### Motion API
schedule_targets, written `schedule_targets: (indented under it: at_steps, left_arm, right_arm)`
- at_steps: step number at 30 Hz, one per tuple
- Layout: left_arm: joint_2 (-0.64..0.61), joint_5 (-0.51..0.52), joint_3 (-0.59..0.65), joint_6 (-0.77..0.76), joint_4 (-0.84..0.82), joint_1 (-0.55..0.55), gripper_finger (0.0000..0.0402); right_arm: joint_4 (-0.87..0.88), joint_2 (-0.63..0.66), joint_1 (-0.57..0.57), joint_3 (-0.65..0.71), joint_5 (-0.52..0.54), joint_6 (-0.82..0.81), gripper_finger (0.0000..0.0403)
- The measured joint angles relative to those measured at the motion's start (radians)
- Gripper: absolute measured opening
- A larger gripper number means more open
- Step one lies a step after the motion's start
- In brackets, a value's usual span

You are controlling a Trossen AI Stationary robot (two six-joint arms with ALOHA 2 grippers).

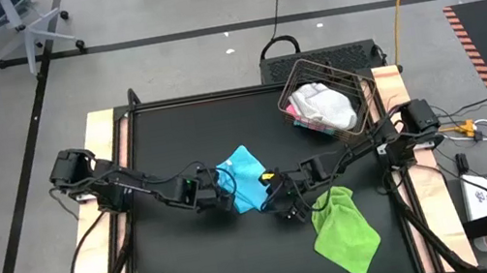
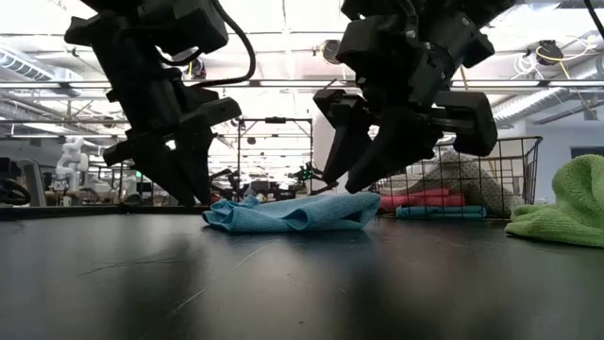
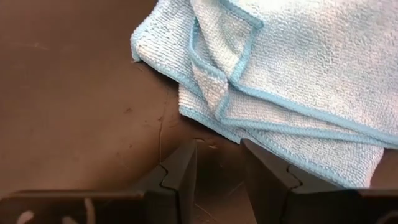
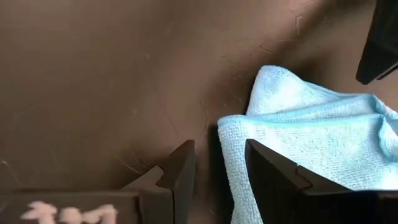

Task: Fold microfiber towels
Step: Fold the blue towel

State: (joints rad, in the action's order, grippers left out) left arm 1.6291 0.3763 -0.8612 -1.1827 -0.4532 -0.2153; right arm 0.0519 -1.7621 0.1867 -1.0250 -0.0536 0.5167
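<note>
Now both pincers are flanking the blue towel [image 1: 248,177]: left gripper [image 3: 219,177] and right gripper [image 4: 219,171] are standing open, empty, each hovering just short of its edge.

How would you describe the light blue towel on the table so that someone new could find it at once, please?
Start at the black table and look to its middle, where the left gripper and right gripper meet. The light blue towel lies loosely folded between them. Unlike the lime green towel nearer the right front corner and the cloths in the wire basket, it is the only blue one lying on the table.
</note>
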Motion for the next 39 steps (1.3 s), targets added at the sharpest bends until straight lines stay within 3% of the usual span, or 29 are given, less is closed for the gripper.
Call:
schedule_targets:
  at_steps: [10, 25, 30, 39]
  left_arm:
    - [0.000, 0.015, 0.000, -0.001, 0.000, 0.029, 0.0126]
    - [0.000, 0.018, 0.000, -0.022, 0.002, 0.033, 0.0126]
    - [0.000, 0.018, 0.000, -0.027, 0.005, 0.033, 0.0126]
    - [0.000, 0.017, 0.000, -0.037, 0.005, 0.033, 0.0126]
  right_arm:
    - [-0.165, 0.000, -0.003, 0.075, 0.001, 0.088, 0.0132]
    - [-0.177, -0.070, -0.043, 0.080, 0.002, 0.093, 0.0132]
    - [-0.205, -0.070, -0.044, 0.080, 0.067, 0.094, 0.0130]
    - [-0.205, -0.069, -0.046, 0.079, 0.105, 0.074, 0.0056]
